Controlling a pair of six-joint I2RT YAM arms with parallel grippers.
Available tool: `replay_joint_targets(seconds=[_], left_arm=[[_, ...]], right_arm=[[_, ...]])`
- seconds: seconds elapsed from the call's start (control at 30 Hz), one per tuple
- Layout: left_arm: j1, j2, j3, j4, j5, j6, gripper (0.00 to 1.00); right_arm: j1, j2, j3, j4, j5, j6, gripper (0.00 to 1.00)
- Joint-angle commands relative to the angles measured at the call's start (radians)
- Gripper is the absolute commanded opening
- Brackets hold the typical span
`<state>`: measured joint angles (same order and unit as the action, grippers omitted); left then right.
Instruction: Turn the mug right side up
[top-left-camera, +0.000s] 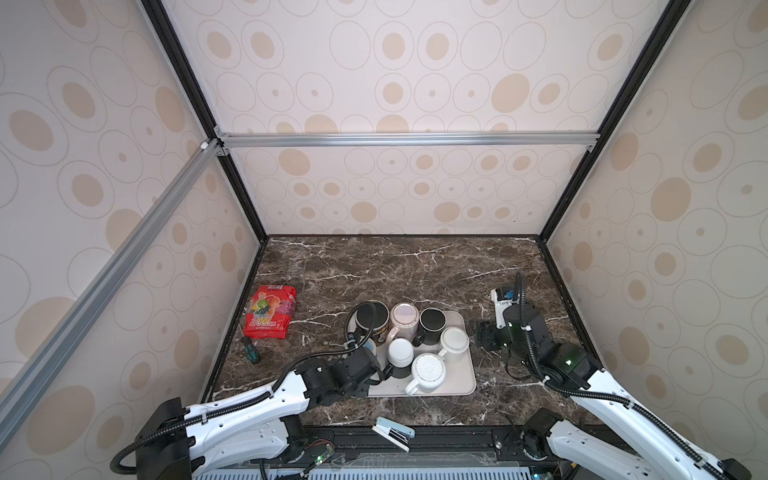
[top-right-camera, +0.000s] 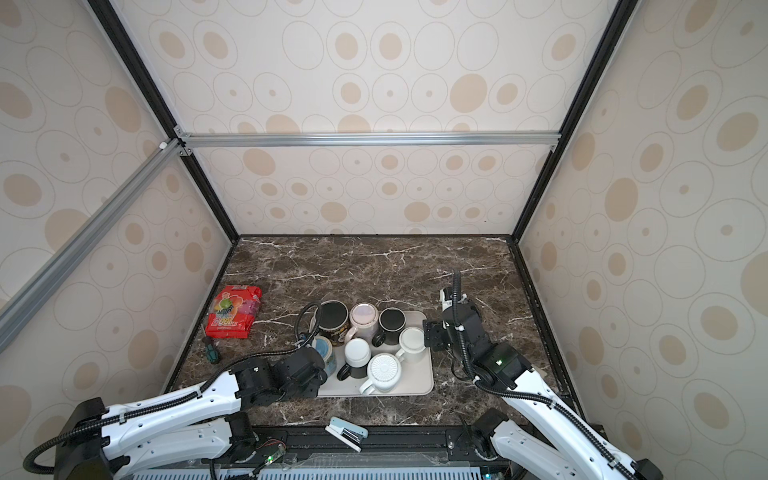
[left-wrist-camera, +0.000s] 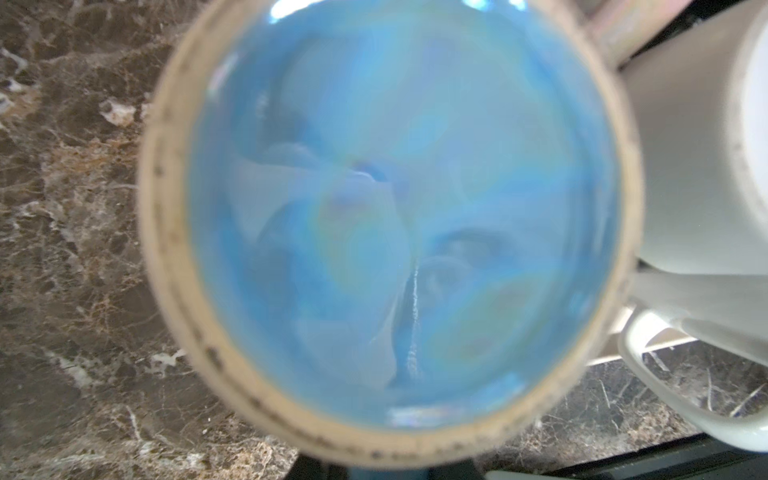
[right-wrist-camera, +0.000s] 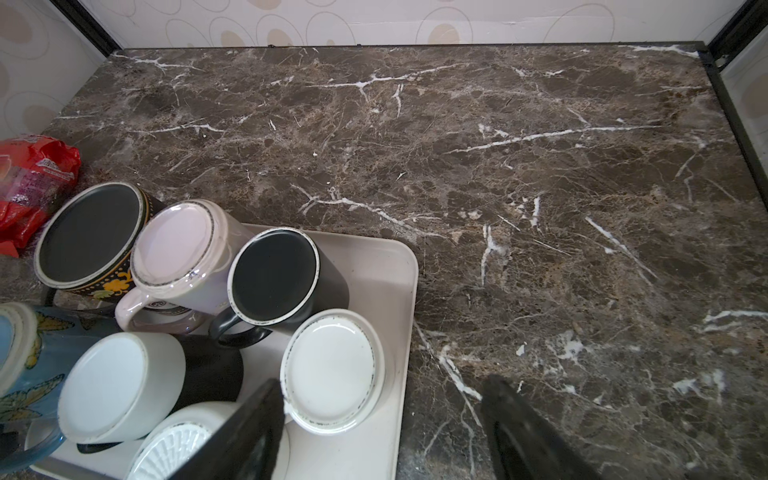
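Grasping looks to be the step in hand: the left hand (top-left-camera: 360, 368) sits low over the blue butterfly mug (top-right-camera: 326, 350) at the left edge of the tray (top-left-camera: 463, 376). The left wrist view is filled by that mug's glazed base and its bare clay ring, so it stands mouth down. The hand's fingers show only in part, so I cannot tell whether they grip the mug or stand apart around it. Nor can I tell whether the mug rests on the tray or on the bench (top-left-camera: 415, 270) just beside it. The right hand (right-wrist-camera: 384, 384) hovers by the tray's right edge, jaws apart with nothing between them, near a white mug (right-wrist-camera: 332, 370). The other mugs (top-left-camera: 404, 314) crowd close, all bottoms up. Next, as I judge it, comes a firm hold on the wall and a lift clear of the neighbours, then a half turn of the wrist, setting the mug down on its base
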<state>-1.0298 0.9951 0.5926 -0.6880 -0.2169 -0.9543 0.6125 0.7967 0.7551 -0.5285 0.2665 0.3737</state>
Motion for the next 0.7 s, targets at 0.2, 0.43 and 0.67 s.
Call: replay_joint_targets(seconds=[0.2,0.43,0.67], left_arm=[[-0.011,-0.018,-0.009,-0.047,-0.078,-0.070,0.13],[-0.017,-0.026,0.020,-0.137,-0.113,-0.113,0.07],[-0.033,0.036,0.035,-0.161,-0.125,-0.115,0.20]], right_arm=[[0.007,-0.023,-0.012,-0.008,0.011,0.014,0.74],[0.007,-0.023,-0.014,-0.006,-0.001,0.021,0.74],[0.008,-0.024,-0.023,0.001,-0.002,0.021,0.74]])
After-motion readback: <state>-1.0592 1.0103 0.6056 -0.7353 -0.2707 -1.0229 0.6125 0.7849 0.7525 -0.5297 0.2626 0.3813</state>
